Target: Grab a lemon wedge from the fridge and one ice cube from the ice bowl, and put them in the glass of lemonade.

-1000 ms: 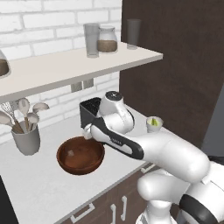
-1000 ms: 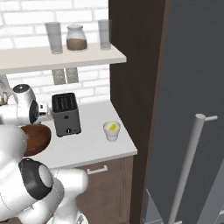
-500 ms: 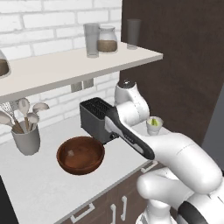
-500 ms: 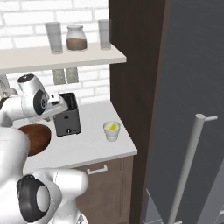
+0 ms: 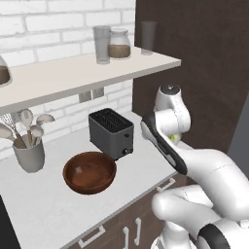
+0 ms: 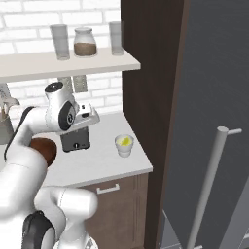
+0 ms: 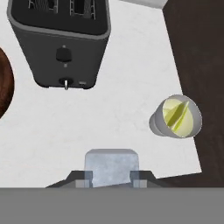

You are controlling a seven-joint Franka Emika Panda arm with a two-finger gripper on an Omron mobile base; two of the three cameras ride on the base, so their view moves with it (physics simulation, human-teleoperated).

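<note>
The gripper (image 7: 112, 183) is clamping an ice cube (image 7: 112, 168) between its two fingertips, the pale grey block sitting squarely in the jaws at the bottom of the hand view. The hand is hanging above the white counter (image 7: 118, 113), looking down on it. Just beyond the cube and off toward the dark side panel, the glass (image 7: 176, 117) is standing on the counter near its edge, with a lemon wedge (image 7: 178, 114) lying in the pale yellow drink. Farther along the counter, the black toaster (image 7: 61, 41) is standing upright with its lever and knob facing the camera, and the rim of the brown bowl (image 7: 5, 83) is showing beside it.

In the right base view the arm is reaching over the counter in front of the toaster (image 6: 75, 140), well apart from the glass (image 6: 124, 145). In the left base view the bowl (image 5: 89, 171) is sitting just beside the toaster (image 5: 111, 132), with a grey utensil cup (image 5: 29, 154) farther left.
</note>
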